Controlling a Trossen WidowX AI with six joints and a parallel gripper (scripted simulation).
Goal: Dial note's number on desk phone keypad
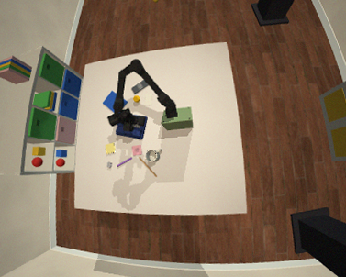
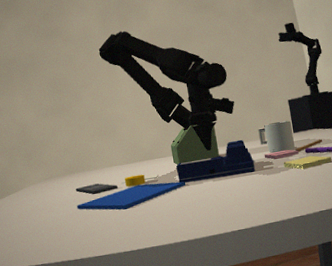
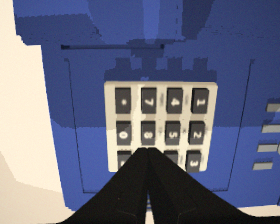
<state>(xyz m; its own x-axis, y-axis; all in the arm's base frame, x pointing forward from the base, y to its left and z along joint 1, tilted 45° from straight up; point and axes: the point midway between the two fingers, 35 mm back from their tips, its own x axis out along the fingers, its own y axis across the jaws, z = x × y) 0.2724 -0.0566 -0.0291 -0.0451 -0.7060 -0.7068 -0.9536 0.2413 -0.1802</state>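
Observation:
The dark blue desk phone lies on the white table, left of the arm's green base (image 1: 177,118). In the wrist view its pale keypad (image 3: 161,123) with dark keys fills the middle, and the handset (image 3: 125,10) rests across the top of the phone. My gripper (image 3: 146,155) is shut and empty, its joined fingertips pointing down over the middle of the keypad's lowest visible row. From the side view the tip (image 2: 207,147) hangs just above the phone (image 2: 216,165); I cannot tell whether it touches. A yellow note (image 1: 110,148) and a pink note (image 1: 137,150) lie in front of the phone.
A blue book (image 2: 130,196), a yellow roll (image 2: 135,179) and a dark flat device (image 2: 96,188) lie on one side of the phone. A mug (image 2: 279,136), a purple pen (image 2: 327,149) and a wooden stick (image 1: 148,167) lie on the other. A shelf unit (image 1: 52,111) stands off the table.

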